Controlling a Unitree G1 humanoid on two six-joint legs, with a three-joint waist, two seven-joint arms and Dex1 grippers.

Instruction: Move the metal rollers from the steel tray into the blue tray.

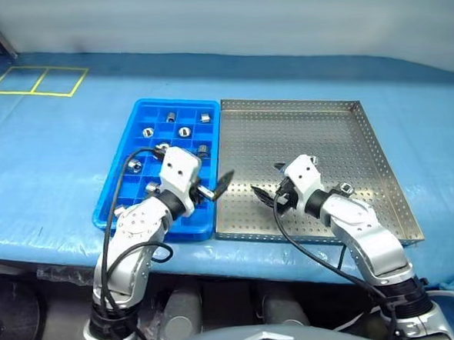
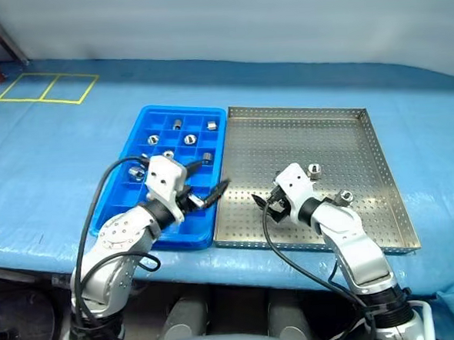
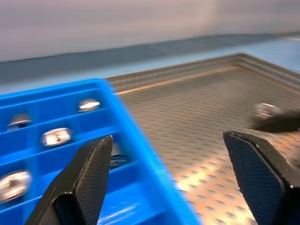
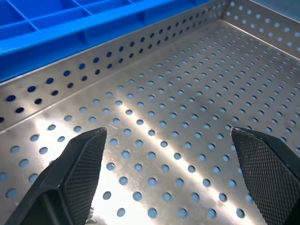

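The blue tray (image 1: 116, 184) holds several metal rollers (image 1: 184, 131) in its compartments. To its right lies the perforated steel tray (image 1: 302, 131) with two rollers (image 1: 346, 187) near its front right. My left gripper (image 1: 216, 176) hovers open and empty over the blue tray's right edge, pointing toward the steel tray. In the left wrist view its fingers (image 3: 89, 173) straddle the tray wall (image 3: 140, 154). Just right of it, my right gripper (image 1: 264, 178) stands open and empty, low over the steel tray's front left floor (image 4: 168, 84).
Both trays sit side by side, touching, on a blue table covering (image 1: 50, 173) near its front edge. Yellow tape squares (image 1: 36, 80) mark the far left. The two grippers are close together, fingertips facing each other.
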